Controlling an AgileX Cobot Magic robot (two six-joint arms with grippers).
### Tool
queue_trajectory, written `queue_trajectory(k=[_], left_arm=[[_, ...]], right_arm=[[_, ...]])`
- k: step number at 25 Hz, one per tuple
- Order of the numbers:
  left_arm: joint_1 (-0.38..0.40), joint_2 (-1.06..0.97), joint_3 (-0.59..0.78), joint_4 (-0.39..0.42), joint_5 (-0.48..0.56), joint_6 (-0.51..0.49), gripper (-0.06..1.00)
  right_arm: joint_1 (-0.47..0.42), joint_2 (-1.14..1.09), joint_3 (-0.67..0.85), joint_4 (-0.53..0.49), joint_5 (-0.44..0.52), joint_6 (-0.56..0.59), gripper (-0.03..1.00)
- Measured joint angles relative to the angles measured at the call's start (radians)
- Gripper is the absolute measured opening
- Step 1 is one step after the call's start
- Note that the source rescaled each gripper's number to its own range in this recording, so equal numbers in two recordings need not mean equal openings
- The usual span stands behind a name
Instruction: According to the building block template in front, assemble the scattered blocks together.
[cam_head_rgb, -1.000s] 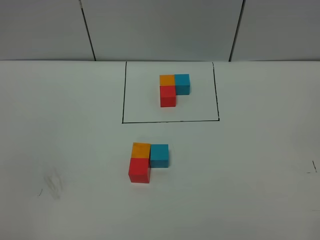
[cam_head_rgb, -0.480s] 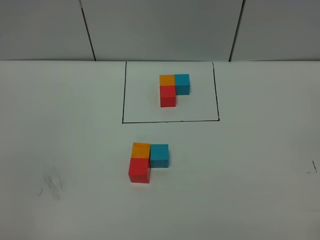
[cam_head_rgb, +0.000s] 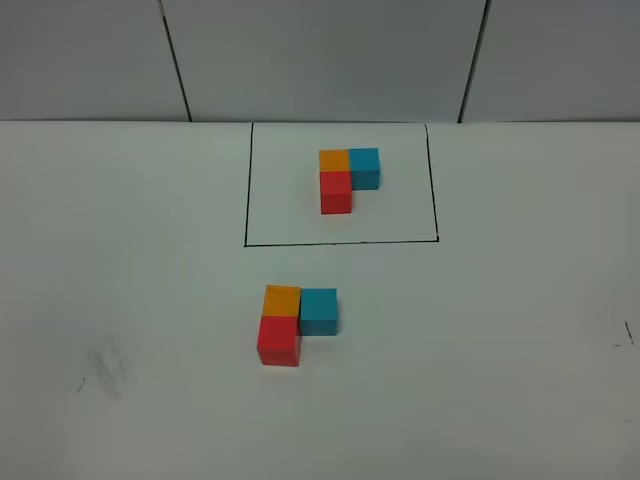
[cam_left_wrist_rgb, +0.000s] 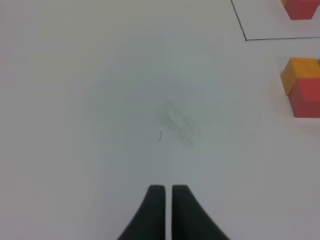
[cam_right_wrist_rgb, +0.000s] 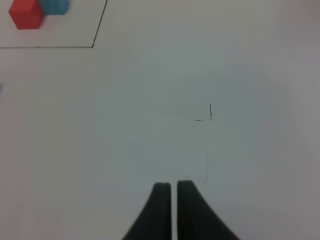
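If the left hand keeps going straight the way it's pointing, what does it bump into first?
Probably nothing: the left hand, shut, points across bare table over a faint smudge. The orange block and red block sit off to the side.

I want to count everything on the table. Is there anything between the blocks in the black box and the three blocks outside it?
Only the box's black line and bare white table lie between the template and the loose blocks, as the exterior high view shows.

White table (cam_head_rgb: 520, 330) carries the black-framed building block template (cam_head_rgb: 347, 177) and the joined scattered blocks (cam_head_rgb: 295, 323)
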Motion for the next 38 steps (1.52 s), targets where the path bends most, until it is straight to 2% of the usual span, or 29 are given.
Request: queue_trajectory(k=[8,17,29,33,38], left_arm=[[0.0,0.0,0.0,0.0,0.0,0.0,0.01],[0.0,0.0,0.0,0.0,0.0,0.0,0.01],[0.0,0.0,0.0,0.0,0.0,0.0,0.01],[0.0,0.0,0.0,0.0,0.0,0.0,0.01],[0.0,0.0,0.0,0.0,0.0,0.0,0.01]], right_arm=[[0.0,-0.001,0.0,-0.004,-0.007,0.0,0.0],[0.0,-0.006,0.0,-0.068,-0.008,0.011,0.0],[-0.218,-0.006,0.0,-0.069,-0.031,-0.009,0.0],[-0.262,-0.006,0.0,-0.067,-0.028,-0.019,0.0],[-0.269,-0.009,0.0,-0.04,-0.018,-0.021,0.0]])
